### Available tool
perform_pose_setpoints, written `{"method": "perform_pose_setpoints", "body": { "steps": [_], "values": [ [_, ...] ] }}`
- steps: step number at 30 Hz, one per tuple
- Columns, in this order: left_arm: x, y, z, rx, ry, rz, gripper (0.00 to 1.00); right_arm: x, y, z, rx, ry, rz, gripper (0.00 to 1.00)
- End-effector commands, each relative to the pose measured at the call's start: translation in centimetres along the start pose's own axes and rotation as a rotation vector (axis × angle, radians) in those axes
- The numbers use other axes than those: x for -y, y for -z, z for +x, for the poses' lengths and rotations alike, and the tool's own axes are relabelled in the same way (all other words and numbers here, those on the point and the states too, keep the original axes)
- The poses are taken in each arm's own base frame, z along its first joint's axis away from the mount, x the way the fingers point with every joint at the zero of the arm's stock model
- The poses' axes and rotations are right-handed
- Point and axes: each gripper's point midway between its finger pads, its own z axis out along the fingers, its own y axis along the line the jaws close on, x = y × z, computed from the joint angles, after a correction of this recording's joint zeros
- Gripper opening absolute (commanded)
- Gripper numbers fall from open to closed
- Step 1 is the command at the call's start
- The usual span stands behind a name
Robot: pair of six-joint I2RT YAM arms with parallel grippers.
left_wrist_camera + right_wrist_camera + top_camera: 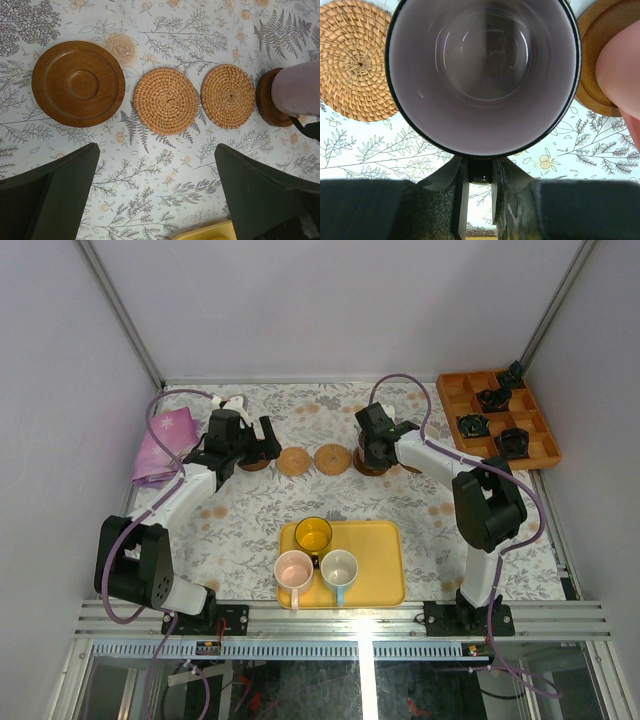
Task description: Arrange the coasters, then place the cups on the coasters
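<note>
A plain pale grey back wall (340, 300) closed the scene at 12 o'clock, with matching flat side panels at 9 o'clock (50, 390) and 3 o'clock (610, 360). Slim silver metal posts (120, 310) ran down the two far corners. The light was soft and even, and shadows were faint. The rectangular table was covered by a white cloth printed with grey ferns and small tan flowers (250, 510). A ribbed aluminium rail (330, 620) edged it at 6 o'clock, above a dark space crossed by a bright white streak of glare (367, 680). An orange compartmented box (462, 392) sat at 2 o'clock, and a crumpled pink-purple cloth (165, 445) lay at 10 o'clock.
</note>
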Motion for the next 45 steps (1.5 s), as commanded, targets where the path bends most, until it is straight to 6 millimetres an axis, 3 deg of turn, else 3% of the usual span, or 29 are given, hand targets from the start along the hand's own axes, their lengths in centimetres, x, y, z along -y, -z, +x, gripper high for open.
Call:
{"method": "perform_pose_setpoints", "body": {
  "steps": [1,22,25,30,32,45],
  "values": [
    [0.2,0.0,-1.2,0.024,-0.018,-0.001,1.0,-1.2,1.4,-4.0,0.105,-0.026,-0.045,0.0],
    [0.4,-0.3,-1.0,0.015,-0.011,0.01,1.0,-1.3,1.4,-2.9,0.065,-0.055,-0.054,0.01],
    [0.3,-0.2,-1.1,0.018,-0.011,0.008,1.0,-1.3,1.5,-2.8,0.063,-0.054,-0.054,0.09],
    [0.4,-0.3,-1.1,0.018,-0.012,0.012,1.0,-1.3,1.4,-2.8,0.06,-0.052,-0.055,0.46],
    [0.3,-0.3,-1.0,0.017,-0.01,0.011,1.0,-1.3,1.5,-2.8,0.06,-0.051,-0.054,0.54],
    [0.3,-0.1,-1.2,0.025,-0.011,0.006,1.0,-0.6,2.4,-1.7,0.035,-0.059,-0.046,0.65]
  ]
}}
